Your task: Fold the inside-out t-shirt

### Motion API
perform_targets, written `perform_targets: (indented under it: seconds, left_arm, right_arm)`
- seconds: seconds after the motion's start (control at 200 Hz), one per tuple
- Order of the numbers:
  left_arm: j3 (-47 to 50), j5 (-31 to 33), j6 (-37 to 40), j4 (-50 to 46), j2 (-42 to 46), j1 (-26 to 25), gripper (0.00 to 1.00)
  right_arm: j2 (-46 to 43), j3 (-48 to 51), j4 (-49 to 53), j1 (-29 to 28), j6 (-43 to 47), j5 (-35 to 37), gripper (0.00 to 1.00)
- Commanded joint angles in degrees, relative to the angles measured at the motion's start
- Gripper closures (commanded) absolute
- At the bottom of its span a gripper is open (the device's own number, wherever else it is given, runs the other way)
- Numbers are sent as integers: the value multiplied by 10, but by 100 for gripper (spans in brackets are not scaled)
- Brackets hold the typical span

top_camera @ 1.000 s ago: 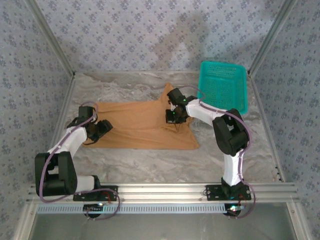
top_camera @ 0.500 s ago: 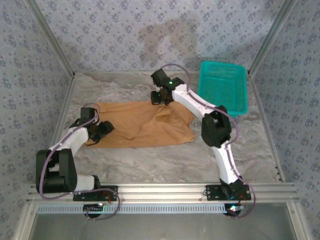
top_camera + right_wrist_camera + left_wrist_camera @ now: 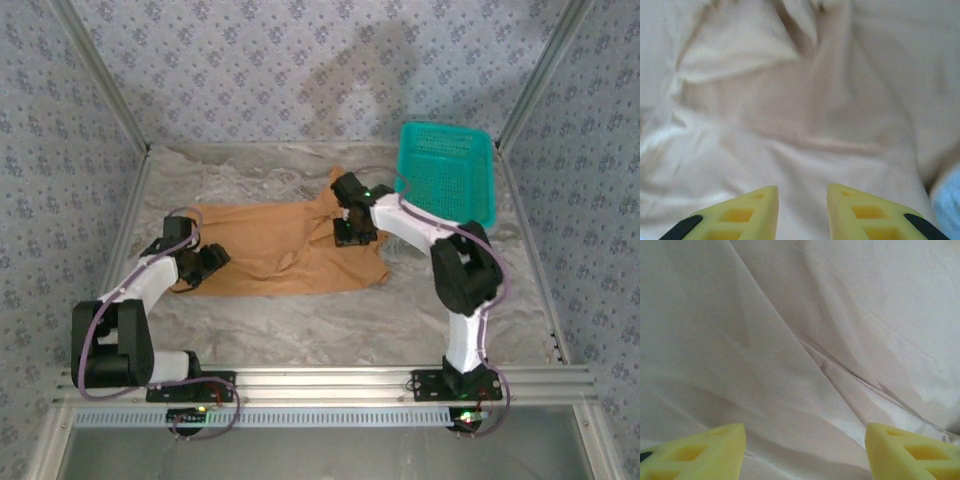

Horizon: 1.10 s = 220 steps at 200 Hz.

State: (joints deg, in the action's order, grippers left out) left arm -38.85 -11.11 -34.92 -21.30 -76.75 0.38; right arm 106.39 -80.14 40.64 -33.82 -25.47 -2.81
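Moved: The right arm has drawn back from its long reach toward the far edge of the counter (image 3: 300,325). The right gripper (image 3: 350,232) is again over the end of the t-shirt (image 3: 280,250) nearest the basket (image 3: 443,128). A peak of cloth once more juts out beside the basket's wall. The left arm has stayed put.
T-shirt: It lies spread on the counter. One end is just beside the basket's near corner and the rest stretches away from the basket toward the left arm. It is rumpled at the basket end, smoother farther off, and no fold has been made yet.
Right gripper: Its own wrist view (image 3: 801,192) shows the fingers a narrow gap apart with no cloth between them, and creased fabric close below. That narrow set probably suits pinching a thin layer at the basket end.
Left gripper: It sits low over the end of the shirt farthest from the basket (image 3: 207,260). The fingers stand wide (image 3: 805,427) with nothing between them.
Why there: The left gripper seems placed to keep the far end from sliding while the other arm tugs the cloth flat.
Stage: This looks like spreading and smoothing, which comes before any fold.
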Motion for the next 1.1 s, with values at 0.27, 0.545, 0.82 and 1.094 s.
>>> perform_targets:
  seconds: [0.27, 0.545, 0.82, 1.094]
  left_arm:
    - [-19, -14, 19, -10, -19, 24, 36]
    - [-17, -21, 20, -8, -26, 42, 35]
    - [-18, -25, 12, 6, -44, 44, 35]
    - [-14, -19, 12, 21, -95, 76, 35]
  right_arm:
    - [-179, 198, 11, 2, -71, 38, 57]
    - [-170, 229, -3, 40, -87, 25, 48]
    - [-148, 244, -52, 36, -101, 0, 47]
    - [-158, 245, -38, 27, -112, 44, 100]
